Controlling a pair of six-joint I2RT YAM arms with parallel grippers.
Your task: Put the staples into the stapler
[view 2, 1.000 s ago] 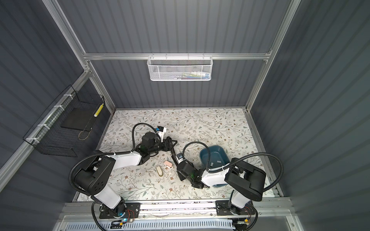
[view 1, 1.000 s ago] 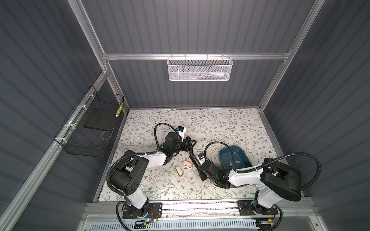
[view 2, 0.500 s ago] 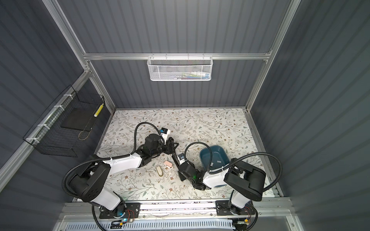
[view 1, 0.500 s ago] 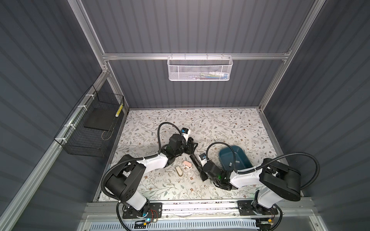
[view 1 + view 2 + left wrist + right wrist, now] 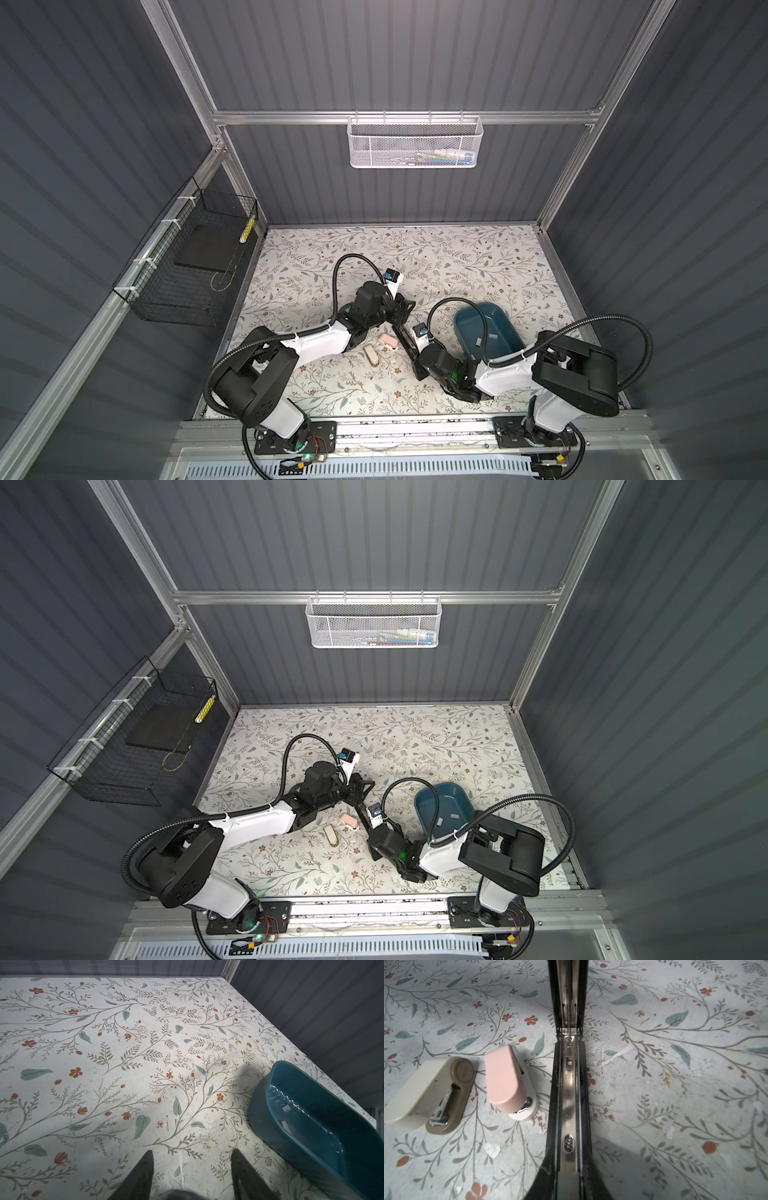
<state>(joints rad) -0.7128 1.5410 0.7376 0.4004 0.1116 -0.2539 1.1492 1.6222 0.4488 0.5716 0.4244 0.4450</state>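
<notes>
When you look down on the floral table (image 5: 457, 257), your inventory reads as follows.

1. Black stapler (image 5: 569, 1088): folded open with its top arm raised and its metal channel facing up. It lies on the table toward six o'clock, between your two grippers.
2. Right gripper (image 5: 569, 1167): its fingers flank the near end of the black stapler. You cannot tell whether they pinch it or only stand beside it.
3. Left gripper (image 5: 191, 1151): the jaws stand moderately apart with the dark tip of the black stapler's raised arm low between them. It is near the black stapler's far end, at twelve o'clock from it in both top views.
4. Staples (image 5: 286, 1108): a few pale strips lying loose inside the teal tub (image 5: 270, 1122), at three o'clock from the black stapler.
5. Pink stapler (image 5: 504, 1076): just beside the black stapler, at its nine o'clock and apart from it.
6. Beige stapler (image 5: 425, 1093): just beyond the pink stapler, roughly eight o'clock from the black stapler.
</notes>
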